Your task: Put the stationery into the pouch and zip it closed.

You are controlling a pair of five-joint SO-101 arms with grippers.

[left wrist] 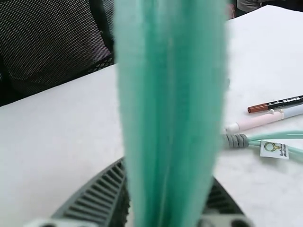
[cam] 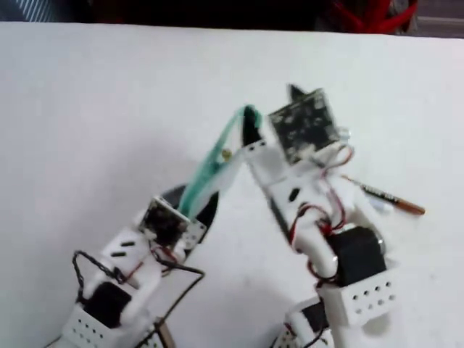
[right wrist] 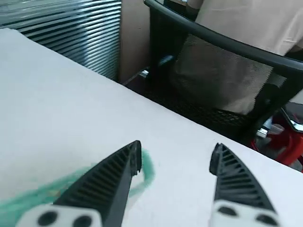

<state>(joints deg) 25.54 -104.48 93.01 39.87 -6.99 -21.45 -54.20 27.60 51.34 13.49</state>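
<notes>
At the near end of the teal pouch (cam: 214,163): clamped tight on the fabric by the left gripper (cam: 190,206). Held up on edge over the white table (cam: 87,109), slanting away from that grip toward the far end. From the left wrist, seen as a broad upright band of teal fabric rising out from between ribbed grey jaws, pinched on both sides. Cannot tell whether zipped or unzipped.

Beside the pouch's far end: the right gripper (right wrist: 177,150), spread wide and gripping nothing. One black ribbed finger (right wrist: 113,179) just beside the pouch's teal edge; touching or not, cannot tell. The other finger (right wrist: 234,182) farther from the pouch, over bare table.

On the right arm's side of the pouch, well apart from it and lying flat on the table, outside the pouch: a black marker (left wrist: 277,104) with a brown cap and, just beside it, a pink-and-white pen (left wrist: 260,120), roughly parallel to the marker. In the high view, partly hidden behind the right arm.

Nearer the pouch than the pen: a grey knotted cord (left wrist: 235,140), joined to thin teal straps (left wrist: 284,137) carrying a small white tag (left wrist: 274,150), low over the table.
</notes>
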